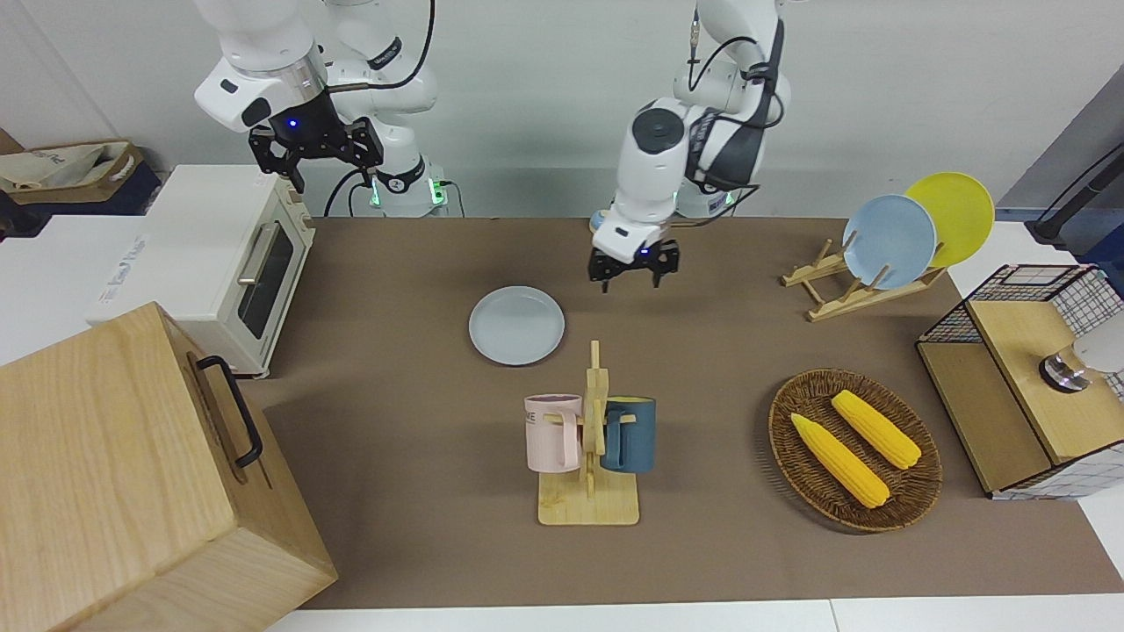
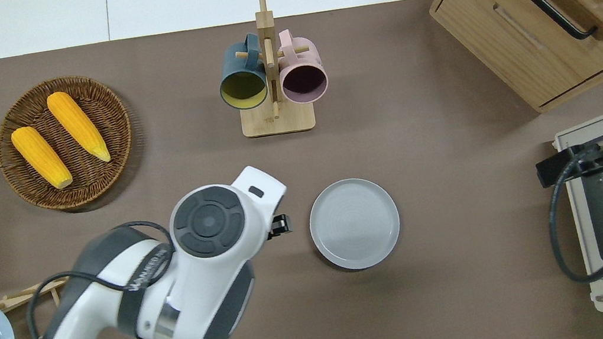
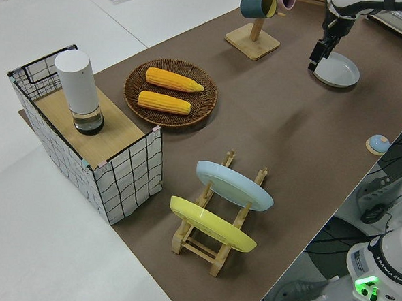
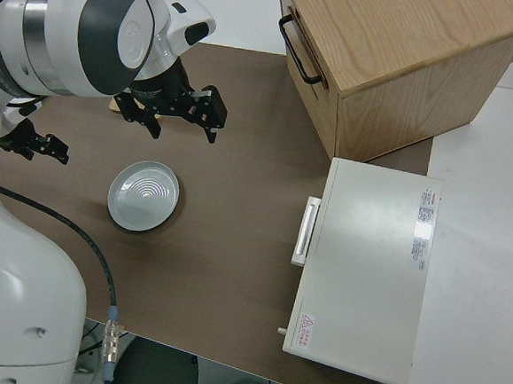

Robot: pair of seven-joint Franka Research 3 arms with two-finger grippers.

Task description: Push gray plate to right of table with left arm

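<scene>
The gray plate (image 1: 516, 325) lies flat on the brown table (image 1: 395, 456), nearer to the robots than the mug rack; it also shows in the overhead view (image 2: 354, 223), the left side view (image 3: 336, 69) and the right side view (image 4: 143, 196). My left gripper (image 1: 631, 281) is open and empty. It hangs over bare table beside the plate, toward the left arm's end, apart from the plate. In the overhead view the wrist hides most of the left gripper (image 2: 280, 225). My right gripper (image 1: 316, 156) is parked, open and empty.
A wooden mug rack (image 1: 590, 439) holds a pink and a dark blue mug. A wicker basket (image 1: 913, 478) holds two corn cobs. A plate rack (image 1: 843, 294) carries a sky-blue and a yellow plate. A toaster oven (image 1: 219, 254) and a wooden cabinet (image 1: 132, 474) stand at the right arm's end.
</scene>
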